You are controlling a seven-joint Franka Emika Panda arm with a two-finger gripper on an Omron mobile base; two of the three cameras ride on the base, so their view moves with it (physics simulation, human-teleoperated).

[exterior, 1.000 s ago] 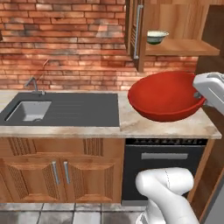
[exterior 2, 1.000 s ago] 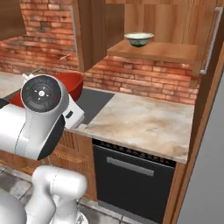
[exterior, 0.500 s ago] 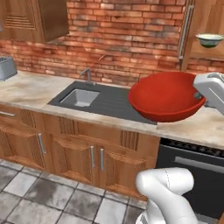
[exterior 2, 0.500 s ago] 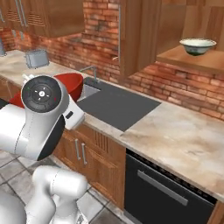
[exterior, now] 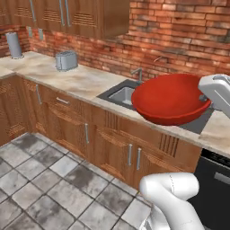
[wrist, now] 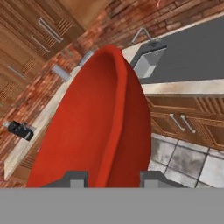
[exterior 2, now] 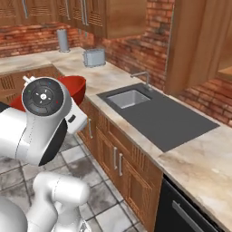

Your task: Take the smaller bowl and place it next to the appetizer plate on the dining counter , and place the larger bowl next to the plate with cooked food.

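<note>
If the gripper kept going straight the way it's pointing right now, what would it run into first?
Apart from the larger bowl clamped in the gripper, probably the marbled counter by the brick wall beyond the bowl's rim, in the hand view. Depth there is uncertain.

The larger bowl (exterior: 170, 99) looks glossy and smooth, perhaps glazed ceramic or plastic; the rendering leaves that unclear. Beyond it from the hand, the surface (exterior: 76, 78) is polished marbled stone, the sink (exterior 2: 129, 98) matt grey metal, the toaster (exterior: 66, 60) brushed metal. Cabinets (exterior: 72, 128) below are grained wood, the wall (exterior: 179, 36) rough brick, the floor (exterior: 40, 188) mottled stone tile.
</note>
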